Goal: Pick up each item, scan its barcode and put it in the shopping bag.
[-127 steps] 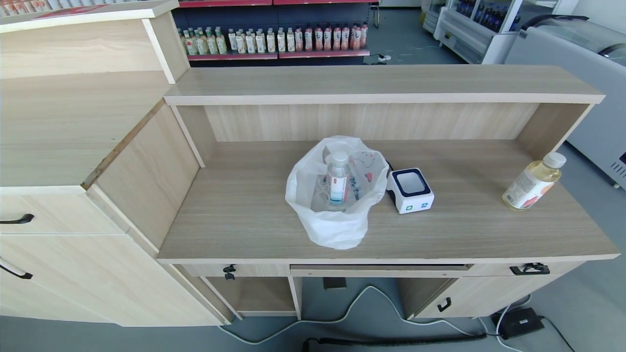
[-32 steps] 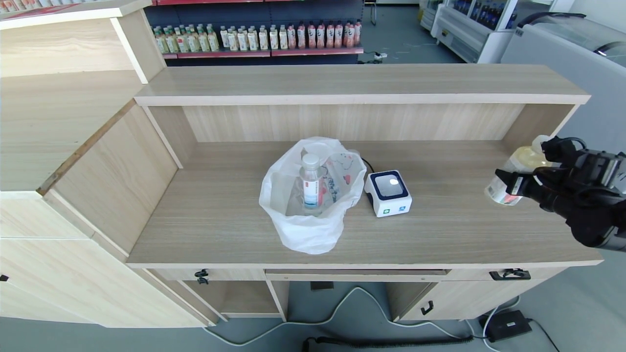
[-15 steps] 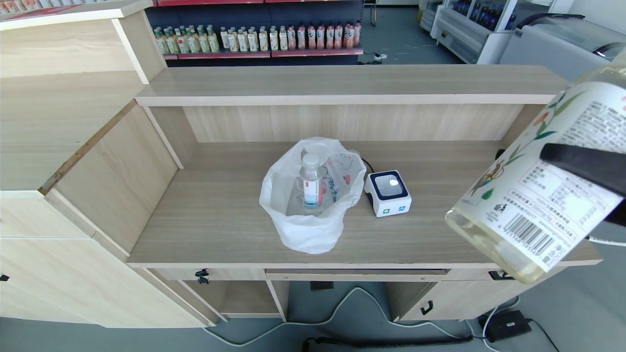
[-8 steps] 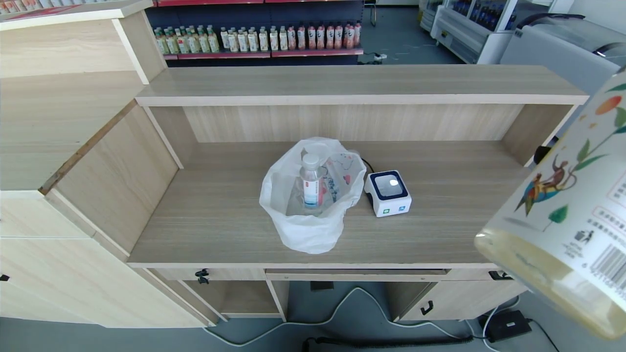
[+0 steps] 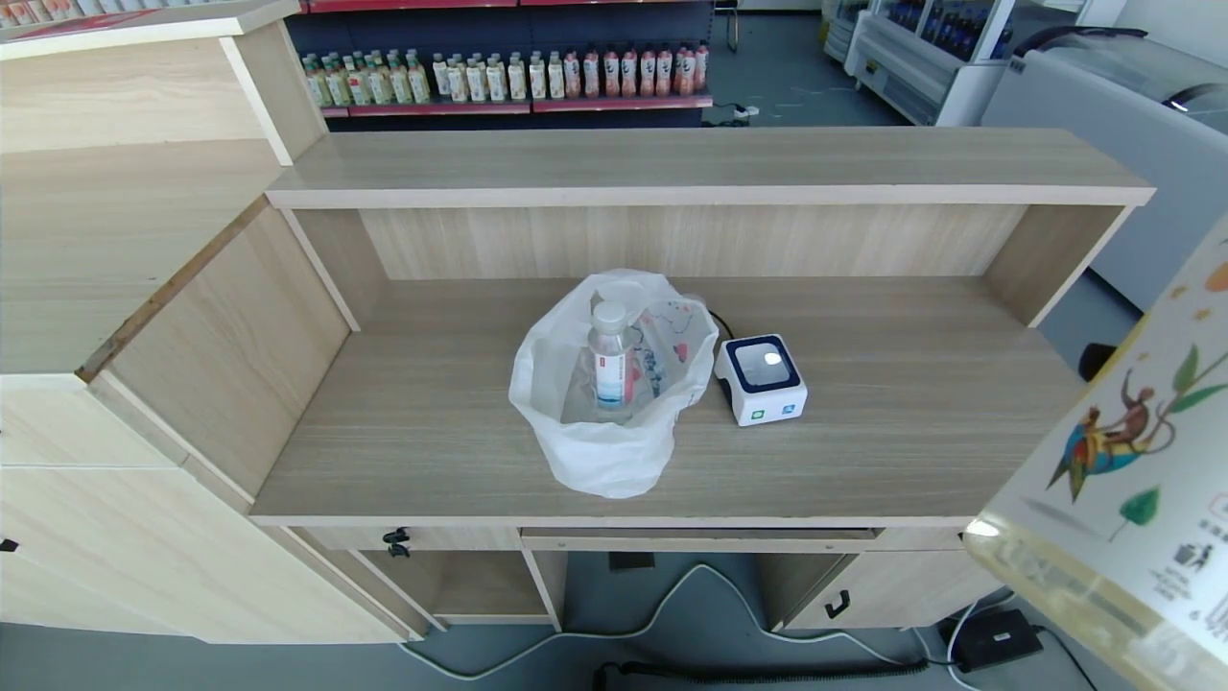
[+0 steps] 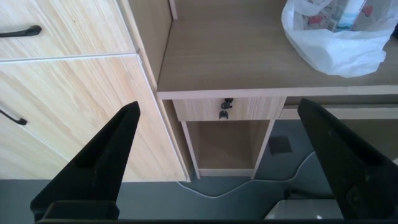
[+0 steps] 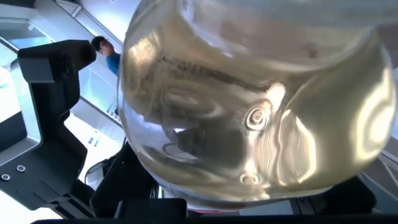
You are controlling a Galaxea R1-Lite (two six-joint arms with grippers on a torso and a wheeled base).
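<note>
**Drink bottle held in the air, clear of the surface**

The right gripper (image 7: 211, 124) pinches the yellowish drink bottle (image 5: 1127, 499) — its clear base sits right up against the wrist camera, with one black finger (image 7: 50, 81) beside it. In the head view the bottle hangs tilted at the right edge, very near the camera, off the surface (image 5: 911, 422) and well apart from the scanner (image 5: 763, 379). Its printed label, with leaves and a small figure, faces the camera.

The scanner, a small white box with a dark window on top, rests on the surface just to the right of the white shopping bag (image 5: 600, 451). The bag stands open near the middle of the surface, and a water bottle (image 5: 611, 357) stands upright inside it.

The left gripper (image 6: 217, 118) is spread wide with nothing between its fingers — it hangs out in front of the surface's front left corner, near the pale wooden cabinet (image 6: 68, 93).
</note>
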